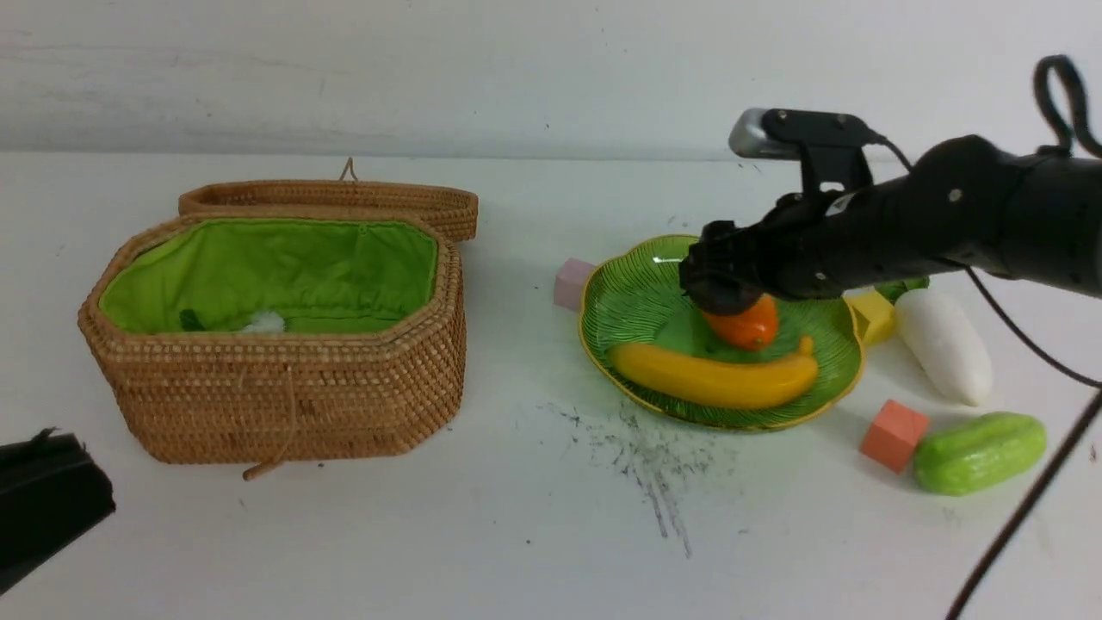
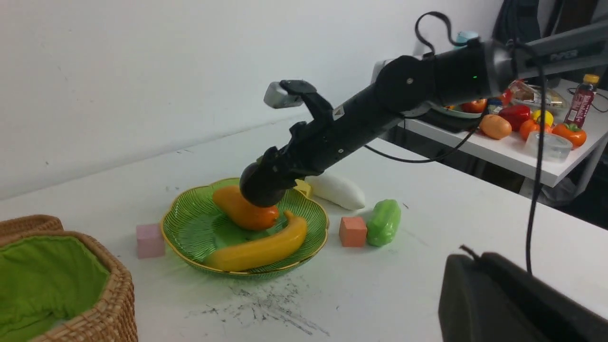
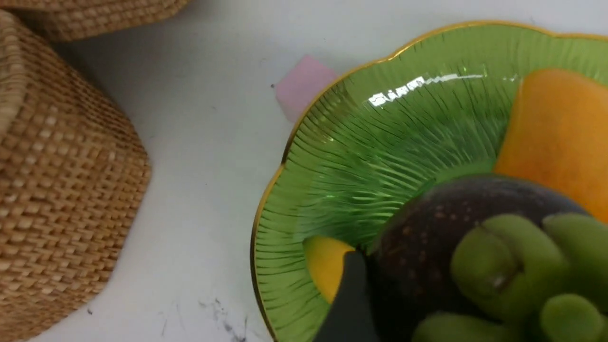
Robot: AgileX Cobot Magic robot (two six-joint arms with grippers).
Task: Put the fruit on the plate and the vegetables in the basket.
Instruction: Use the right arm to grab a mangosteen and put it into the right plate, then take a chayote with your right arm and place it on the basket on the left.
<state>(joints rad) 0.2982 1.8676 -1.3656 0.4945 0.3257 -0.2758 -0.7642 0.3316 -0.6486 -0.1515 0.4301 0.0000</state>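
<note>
On the plate (image 1: 628,301), right of the basket (image 1: 284,405), lie banana (image 1: 715,379) and mango (image 1: 747,325).

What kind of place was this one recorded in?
Probably a robotics lab or test room: a scuffed white table, a robot arm above toy fruit, and a side table stacked with more plastic produce.

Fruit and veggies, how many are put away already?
Done: the banana and mango lie on the plate. In hand: the right gripper holds the mangosteen over the plate. Left: the radish and cucumber wait on the table, not in the basket. The basket's contents are hard to make out.
</note>
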